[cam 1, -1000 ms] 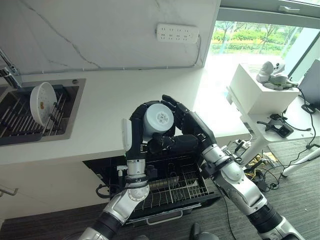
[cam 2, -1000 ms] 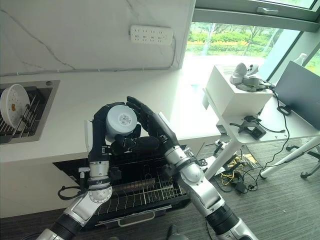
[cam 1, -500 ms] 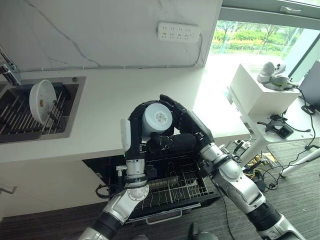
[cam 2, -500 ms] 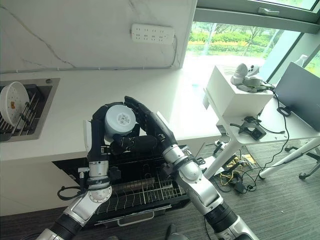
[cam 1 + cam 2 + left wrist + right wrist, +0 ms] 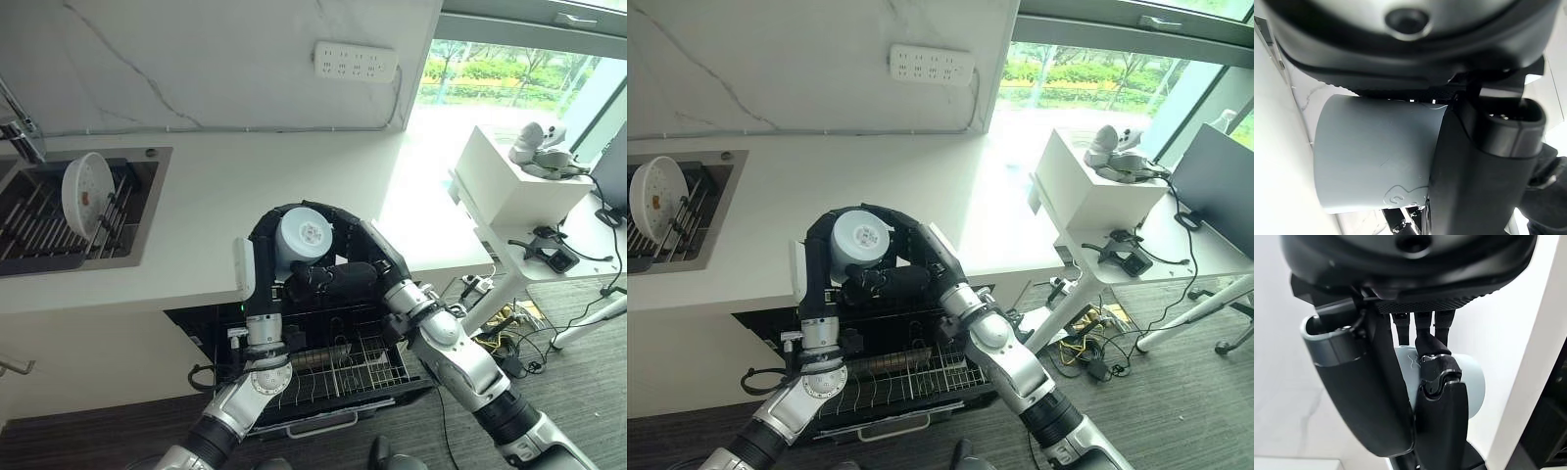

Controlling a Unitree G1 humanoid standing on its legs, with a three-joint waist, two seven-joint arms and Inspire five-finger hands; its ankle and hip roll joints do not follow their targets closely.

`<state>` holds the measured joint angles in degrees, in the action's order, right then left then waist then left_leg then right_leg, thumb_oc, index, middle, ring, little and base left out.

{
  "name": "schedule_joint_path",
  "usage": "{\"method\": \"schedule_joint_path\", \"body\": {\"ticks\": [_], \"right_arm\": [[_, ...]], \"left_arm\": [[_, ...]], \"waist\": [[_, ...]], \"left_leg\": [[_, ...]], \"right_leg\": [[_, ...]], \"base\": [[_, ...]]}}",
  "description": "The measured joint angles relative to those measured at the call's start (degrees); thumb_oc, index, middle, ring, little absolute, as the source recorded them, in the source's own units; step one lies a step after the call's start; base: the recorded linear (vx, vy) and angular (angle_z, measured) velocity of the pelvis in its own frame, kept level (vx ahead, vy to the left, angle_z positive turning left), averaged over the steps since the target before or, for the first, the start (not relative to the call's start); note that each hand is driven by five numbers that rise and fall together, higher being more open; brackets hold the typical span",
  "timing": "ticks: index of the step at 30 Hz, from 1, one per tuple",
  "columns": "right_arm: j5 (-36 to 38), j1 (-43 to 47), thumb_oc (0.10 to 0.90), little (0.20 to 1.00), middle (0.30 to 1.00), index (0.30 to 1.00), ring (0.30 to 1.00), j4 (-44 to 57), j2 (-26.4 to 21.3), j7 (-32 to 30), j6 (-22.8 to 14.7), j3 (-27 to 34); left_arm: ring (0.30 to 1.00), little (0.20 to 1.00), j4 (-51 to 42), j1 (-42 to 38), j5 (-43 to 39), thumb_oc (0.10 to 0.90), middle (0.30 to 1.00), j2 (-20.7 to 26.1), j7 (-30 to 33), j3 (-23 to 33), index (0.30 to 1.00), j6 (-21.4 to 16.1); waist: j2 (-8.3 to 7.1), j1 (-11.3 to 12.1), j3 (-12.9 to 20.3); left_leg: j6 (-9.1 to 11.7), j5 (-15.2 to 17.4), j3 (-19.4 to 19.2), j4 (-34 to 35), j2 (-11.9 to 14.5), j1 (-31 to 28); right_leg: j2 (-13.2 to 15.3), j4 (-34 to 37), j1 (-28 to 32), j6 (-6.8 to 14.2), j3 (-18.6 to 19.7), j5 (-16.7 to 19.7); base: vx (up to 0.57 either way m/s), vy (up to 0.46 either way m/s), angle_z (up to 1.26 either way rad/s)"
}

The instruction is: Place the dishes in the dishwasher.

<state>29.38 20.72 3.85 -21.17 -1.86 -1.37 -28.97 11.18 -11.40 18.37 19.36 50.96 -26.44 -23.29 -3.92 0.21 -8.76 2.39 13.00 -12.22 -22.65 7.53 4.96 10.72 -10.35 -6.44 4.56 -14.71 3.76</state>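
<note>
Rack (image 5: 343,367): seen pulled out of the open dishwasher below the counter edge, beneath both hands.
Cup (image 5: 300,236): pale grey, held above the rack at the counter edge, base turned toward the head camera.
Left hand (image 5: 257,257): fingers wrapped round the cup from its left side.
Right hand (image 5: 345,277): fingers curled over the cup from the right; thumb laid across below it.
Counter (image 5: 245,211): white, behind the hands.
Plate (image 5: 86,196): stood on edge in the sink rack at far left.
</note>
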Motion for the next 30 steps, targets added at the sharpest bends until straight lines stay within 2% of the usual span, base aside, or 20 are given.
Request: {"method": "schedule_joint_path", "body": {"ticks": [10,12,13,14,18,21,25,27,30], "right_arm": [[0.0,0.0,0.400,0.300,0.300,0.300,0.300,0.0,0.1,-1.2,-0.5,-0.5],[0.0,0.0,0.400,0.300,0.300,0.300,0.300,0.0,0.1,-1.2,-0.5,-0.6],[0.0,0.0,0.400,0.300,0.300,0.300,0.300,0.0,0.1,-1.2,-0.5,-0.6],[0.0,0.0,0.400,0.300,0.300,0.300,0.300,0.0,0.1,-1.3,-0.6,-0.6],[0.8,0.0,0.400,0.300,0.300,0.300,0.300,0.0,-0.2,-1.4,-0.7,-0.5],[7.6,0.0,0.400,0.300,0.300,0.300,0.300,-0.3,-1.1,-1.4,-0.2,-1.0],[26.9,-0.4,0.400,0.300,0.300,0.300,0.300,-4.6,1.0,-1.2,0.7,-0.7],[33.2,-0.9,0.400,0.300,0.300,0.300,0.300,-6.1,1.1,-1.0,0.5,-1.1],[43.0,-3.8,0.400,0.300,0.300,0.300,0.300,-7.7,3.5,2.7,-1.2,-1.5]], "left_arm": [[0.309,0.309,0.0,0.0,0.0,0.406,0.309,0.0,0.8,-0.5,0.309,0.5],[0.533,0.533,0.0,0.0,0.0,0.555,0.533,0.0,0.8,-0.6,0.533,0.7],[0.589,0.589,0.0,0.0,0.0,0.593,0.589,0.0,0.8,-0.6,0.589,0.7],[0.900,0.900,0.0,0.0,0.1,0.800,0.900,0.0,0.8,-0.7,0.900,0.7],[0.900,0.900,0.0,-0.1,0.1,0.800,0.900,0.1,0.4,-1.1,0.900,0.7],[0.900,0.900,-0.1,-0.2,0.6,0.800,0.900,0.1,0.2,-1.5,0.900,0.7],[0.900,0.900,-1.0,-0.3,1.1,0.800,0.900,0.0,1.6,-1.2,0.900,0.3],[0.900,0.900,-1.0,-0.3,1.1,0.800,0.900,0.1,2.5,-1.4,0.900,-0.3],[0.900,0.900,-1.0,-0.3,2.2,0.800,0.900,0.1,3.4,-1.6,0.900,-1.8]], "waist": [[0.02,0.0,-0.5],[-0.05,0.1,-0.6],[-0.07,0.1,-0.6],[-0.07,0.1,-0.6],[0.11,0.1,-1.0],[0.86,0.4,-1.7],[0.86,1.0,-1.7],[0.88,1.6,-1.7],[0.88,1.8,-1.7]], "left_leg": [[0.0,0.0,0.1,0.2,-0.1,0.0],[0.0,0.0,0.1,0.2,-0.1,0.1],[0.0,0.0,0.1,0.3,-0.2,0.1],[0.0,0.0,0.2,0.4,-0.2,0.0],[0.0,0.0,0.8,0.6,-0.4,-0.1],[-0.1,-0.1,1.6,0.6,-0.6,-0.2],[0.0,-0.1,1.6,0.8,-0.7,-0.2],[0.0,-0.1,1.7,0.8,-0.7,-0.2],[0.0,-0.3,2.8,0.8,-1.0,-0.4]], "right_leg": [[0.1,0.0,0.0,0.1,0.0,-0.1],[0.1,0.0,0.0,0.1,0.0,-0.2],[0.1,0.0,0.1,0.1,0.0,-0.2],[0.1,0.0,0.1,0.2,0.0,-0.3],[0.2,0.1,0.7,0.3,0.0,-0.6],[0.2,0.2,1.1,0.4,0.0,-0.8],[0.2,0.2,1.4,0.4,0.0,-0.9],[0.2,0.2,1.4,0.4,0.0,-0.9],[0.3,0.3,2.0,0.7,0.0,-1.2]], "base": [[0.00,0.000,0.00],[0.00,0.000,0.00],[0.00,0.000,0.00],[0.00,0.000,0.00],[0.01,-0.005,0.10],[0.01,-0.004,0.15],[0.00,0.000,0.00],[0.01,-0.008,0.02],[0.00,-0.014,0.19]]}}
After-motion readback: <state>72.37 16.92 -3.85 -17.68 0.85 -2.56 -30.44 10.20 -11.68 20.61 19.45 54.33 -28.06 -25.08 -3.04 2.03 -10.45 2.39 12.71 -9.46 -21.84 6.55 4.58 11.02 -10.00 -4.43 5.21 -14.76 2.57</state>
